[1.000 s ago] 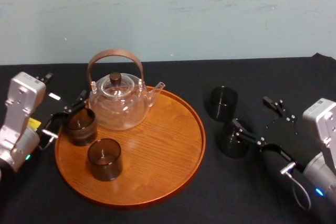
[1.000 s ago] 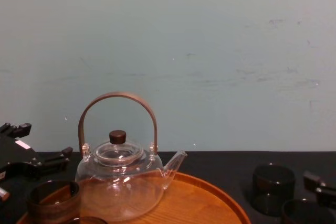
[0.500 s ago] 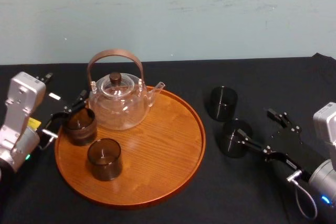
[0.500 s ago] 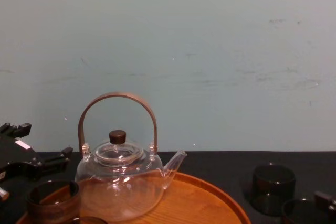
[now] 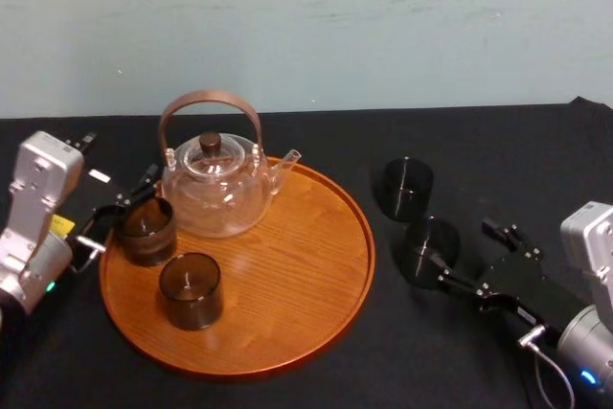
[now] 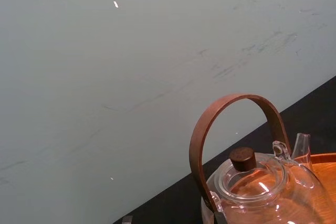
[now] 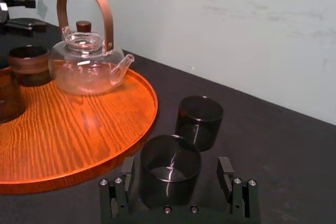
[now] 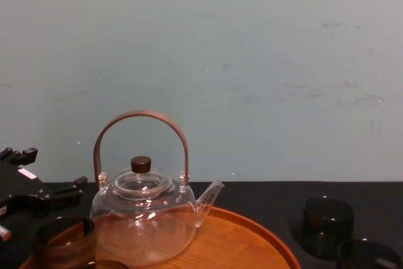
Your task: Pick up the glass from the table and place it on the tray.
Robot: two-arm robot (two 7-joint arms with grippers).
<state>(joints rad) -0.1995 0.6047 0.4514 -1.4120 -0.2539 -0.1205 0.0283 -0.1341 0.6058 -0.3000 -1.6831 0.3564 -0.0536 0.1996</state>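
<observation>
Right gripper (image 7: 176, 167), fingers spread either side of the dark glass (image 7: 169, 174), glass on black table (image 7: 294, 145) at tray's (image 7: 79, 129) 3 o'clock, left gripper (image 5: 123, 208) spread-fingered at tray's 9 o'clock.

The tray (image 5: 297, 265) lies left on the bench (image 5: 460, 141), bearing the teapot (image 5: 215, 189) at back, the rim glass (image 5: 146, 230) beside it, the front glass (image 5: 191, 290) nearer. Rightward, the far glass (image 5: 407, 187) stands behind the near glass (image 5: 428, 251), flanked by the right claw (image 7: 176, 167).

Glossy grained wooden tray (image 5: 316, 275), clear-glass teapot (image 5: 218, 189)
</observation>
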